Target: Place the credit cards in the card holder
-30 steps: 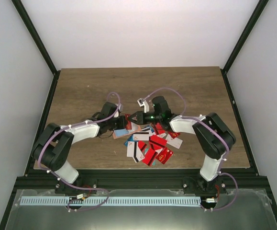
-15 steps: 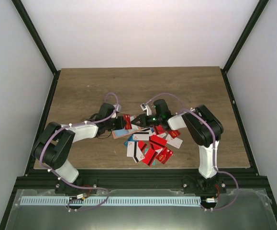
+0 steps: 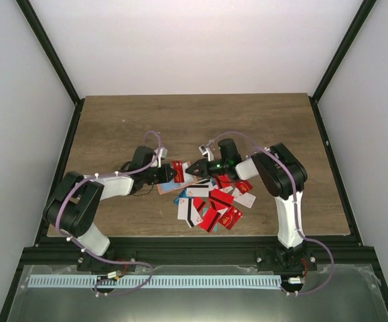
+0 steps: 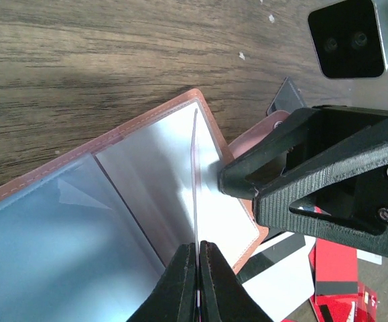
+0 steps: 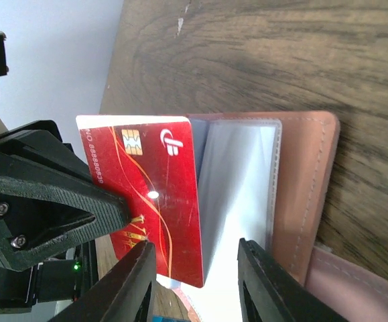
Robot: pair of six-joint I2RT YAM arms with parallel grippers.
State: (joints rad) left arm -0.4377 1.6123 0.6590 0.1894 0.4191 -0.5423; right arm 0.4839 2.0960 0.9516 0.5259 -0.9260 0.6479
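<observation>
From above, both arms reach toward the middle of the bench [image 3: 180,121]. The left fingers [image 3: 169,173] and the right fingers [image 3: 195,169] face each other, with a red card [image 3: 178,166] standing on edge between them. The card holder [image 3: 167,187] lies just below that card. The rest of the credit cards [image 3: 210,204] lie in a loose overlapping pile just to its right, mostly red with some white and blue ones.

In the left wrist view, the left fingers [image 4: 180,282] are clenched on a thin upright edge, the card seen end-on. The card holder [image 4: 140,174] lies open on the wood, its clear plastic sleeves showing inside the salmon-brown border. One of the right fingers [image 4: 247,178] points its tip at the card from the right, just beside it. I cannot tell whether they touch.

In the right wrist view, the right fingers [image 5: 140,268] are spread apart and grasp nothing. The red card [image 5: 147,201], chip side showing, stands against the clear sleeve of the open card holder [image 5: 307,181], and its lower corner sits in the gap between them. The black left fingers [image 5: 80,208] meet the card's left side.
</observation>
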